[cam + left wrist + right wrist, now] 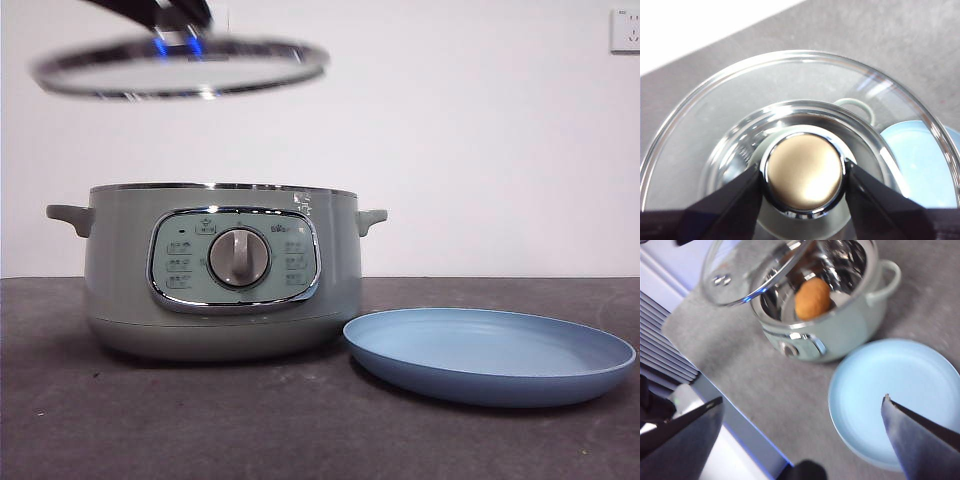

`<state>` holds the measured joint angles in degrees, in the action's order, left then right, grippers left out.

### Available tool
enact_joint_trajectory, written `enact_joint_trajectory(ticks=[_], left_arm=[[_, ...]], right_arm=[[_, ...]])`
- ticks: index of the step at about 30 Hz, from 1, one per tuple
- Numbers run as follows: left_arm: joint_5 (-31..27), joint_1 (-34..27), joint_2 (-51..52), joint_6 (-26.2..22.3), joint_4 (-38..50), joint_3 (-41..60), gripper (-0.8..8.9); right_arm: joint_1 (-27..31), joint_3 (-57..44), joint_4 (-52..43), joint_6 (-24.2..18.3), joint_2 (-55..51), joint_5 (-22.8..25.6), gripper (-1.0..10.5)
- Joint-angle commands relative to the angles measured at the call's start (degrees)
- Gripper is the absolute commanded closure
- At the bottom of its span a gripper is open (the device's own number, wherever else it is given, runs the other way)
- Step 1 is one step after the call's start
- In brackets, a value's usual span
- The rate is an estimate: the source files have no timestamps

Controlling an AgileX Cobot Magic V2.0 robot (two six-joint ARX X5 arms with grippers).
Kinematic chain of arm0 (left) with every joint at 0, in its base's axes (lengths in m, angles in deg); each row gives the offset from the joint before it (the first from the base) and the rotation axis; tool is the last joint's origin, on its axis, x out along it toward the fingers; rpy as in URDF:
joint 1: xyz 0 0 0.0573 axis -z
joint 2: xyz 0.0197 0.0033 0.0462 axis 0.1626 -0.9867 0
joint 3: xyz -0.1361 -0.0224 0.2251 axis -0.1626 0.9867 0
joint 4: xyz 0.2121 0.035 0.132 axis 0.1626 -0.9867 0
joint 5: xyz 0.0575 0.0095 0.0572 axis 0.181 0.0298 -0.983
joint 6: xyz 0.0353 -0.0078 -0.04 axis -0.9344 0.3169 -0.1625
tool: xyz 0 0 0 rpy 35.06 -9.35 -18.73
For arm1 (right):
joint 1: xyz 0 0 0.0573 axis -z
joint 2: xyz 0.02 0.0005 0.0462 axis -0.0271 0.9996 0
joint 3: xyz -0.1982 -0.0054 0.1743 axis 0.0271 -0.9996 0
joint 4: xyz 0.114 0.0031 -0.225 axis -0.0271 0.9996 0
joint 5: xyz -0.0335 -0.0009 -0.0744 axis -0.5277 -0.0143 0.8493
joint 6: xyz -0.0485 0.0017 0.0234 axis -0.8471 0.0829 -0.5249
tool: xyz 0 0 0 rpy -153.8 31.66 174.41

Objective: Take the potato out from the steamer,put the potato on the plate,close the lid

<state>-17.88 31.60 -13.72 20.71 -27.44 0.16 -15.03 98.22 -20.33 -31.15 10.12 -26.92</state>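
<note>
Left end effector (804, 175) apparently clamps lid (180, 67); knob plainly visible.

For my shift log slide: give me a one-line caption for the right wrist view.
Open right end effector above the empty plate; the potato sits in the steamer, the lid held aside.

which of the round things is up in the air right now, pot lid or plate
The lid: the left gripper holds its knob above the steamer. The steamer and the plate both rest on the table.
</note>
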Motion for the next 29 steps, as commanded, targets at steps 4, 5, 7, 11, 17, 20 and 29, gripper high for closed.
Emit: enact_joint_trajectory(ticks=[4,5,7,11,17,20,29], left_arm=[[-2.75,-3.63,13.86,0.37,-6.8,-1.29,8.22],[-3.34,-4.35,15.52,0.37,-8.55,-1.29,8.22],[-4.48,-5.55,18.38,0.39,-11.78,-1.29,8.22],[-4.7,-6.95,23.3,0.48,-17.7,-1.29,8.22],[-5.35,-6.97,29.57,2.4,-23.26,-1.29,8.22],[-5.35,-6.97,31.76,3.04,-24.7,-1.29,8.22],[-5.29,-6.93,33.48,3.41,-27.93,-1.29,8.22]], right_arm=[[-9.6,2.25,-14.12,6.27,12.7,0.66,3.0],[-10.95,3.54,-15.17,6.29,15.34,1.2,3.0],[-13.44,6.78,-16.28,6.23,20.63,3.58,3.0],[-17.31,16.02,-16.22,4.74,32.48,6.82,3.0],[-20.85,30.67,-13.25,2.89,48.52,12.48,3.0],[-22.58,36.15,-12.33,1.36,54.73,16.57,3.0],[-25.2,40.79,-13.79,0.13,64.98,24.68,3.0]])
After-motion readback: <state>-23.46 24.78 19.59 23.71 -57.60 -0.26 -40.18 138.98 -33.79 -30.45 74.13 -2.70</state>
